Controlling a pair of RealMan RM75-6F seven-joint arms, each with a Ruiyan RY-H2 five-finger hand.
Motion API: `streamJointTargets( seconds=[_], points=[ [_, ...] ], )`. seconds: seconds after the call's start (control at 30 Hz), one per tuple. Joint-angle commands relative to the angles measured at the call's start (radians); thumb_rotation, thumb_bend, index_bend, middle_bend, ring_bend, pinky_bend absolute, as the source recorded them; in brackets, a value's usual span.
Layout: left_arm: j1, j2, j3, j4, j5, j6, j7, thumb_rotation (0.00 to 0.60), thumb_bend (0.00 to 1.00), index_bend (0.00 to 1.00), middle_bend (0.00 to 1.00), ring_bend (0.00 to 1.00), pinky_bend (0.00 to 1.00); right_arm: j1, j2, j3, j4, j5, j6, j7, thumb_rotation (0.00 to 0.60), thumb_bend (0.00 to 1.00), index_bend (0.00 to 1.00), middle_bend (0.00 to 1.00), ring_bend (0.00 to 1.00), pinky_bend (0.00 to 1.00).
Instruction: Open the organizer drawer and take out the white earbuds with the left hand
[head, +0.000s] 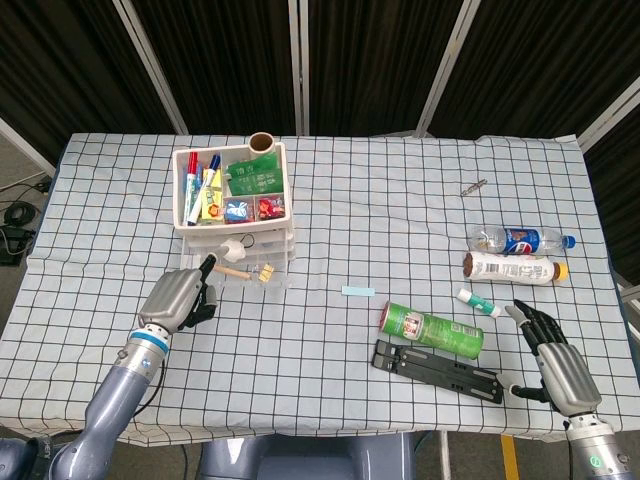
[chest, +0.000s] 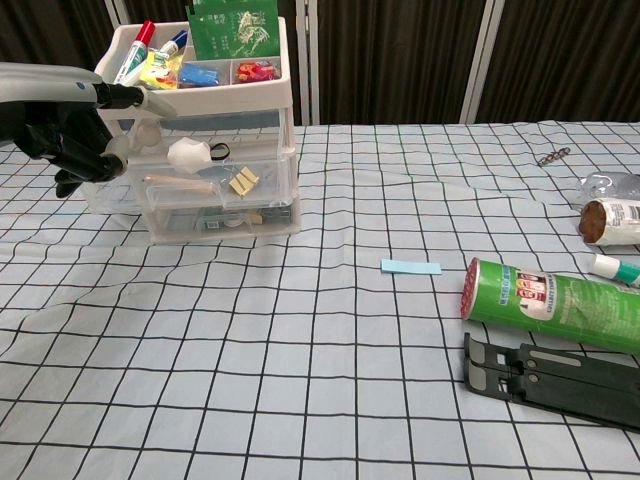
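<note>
The clear organizer (head: 236, 215) with a white top tray stands at the back left of the table. Its middle drawer (head: 250, 272) is pulled out toward me. Inside the drawer lie the white earbuds (head: 232, 247), also visible in the chest view as a white lump (chest: 188, 153). My left hand (head: 178, 298) hovers just left of the drawer front. It is mostly curled, with one finger (chest: 160, 101) stretched out over the drawer near the top tray's front edge, and it holds nothing. My right hand (head: 555, 365) hovers with fingers spread at the table's front right.
A green can (head: 432, 330) lies on its side above a black folding stand (head: 438, 370). A small blue slip (head: 356, 291) lies mid-table. Two bottles (head: 520, 240) (head: 512, 267) and a small tube (head: 478, 302) lie at the right. Markers and packets fill the organizer's top tray (chest: 210, 95).
</note>
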Motion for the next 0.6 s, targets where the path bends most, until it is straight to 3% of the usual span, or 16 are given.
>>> streamJointTargets(
  seconds=[0.03,0.43,0.6],
  points=[
    [-0.063,0.026,-0.025,-0.006,-0.115,-0.023,0.061,0.600,1.00,0.01,0.89,0.83,0.70,0.000,0.001,0.000,0.000,-0.001,0.000,0.003,0.600,0.11,0.00,0.00,0.00,0.00],
    [-0.179,0.078,-0.044,0.031,-0.355,-0.100,0.120,0.600,1.00,0.00,0.92,0.85,0.72,0.001,0.004,0.000,0.002,-0.003,0.000,0.013,0.600,0.11,0.00,0.00,0.00,0.00],
    [-0.212,0.128,-0.072,0.038,-0.429,-0.176,0.081,0.600,1.00,0.00,0.92,0.85,0.73,0.002,0.001,0.001,0.004,-0.002,0.000,0.011,0.600,0.11,0.00,0.00,0.00,0.00]
  ],
)
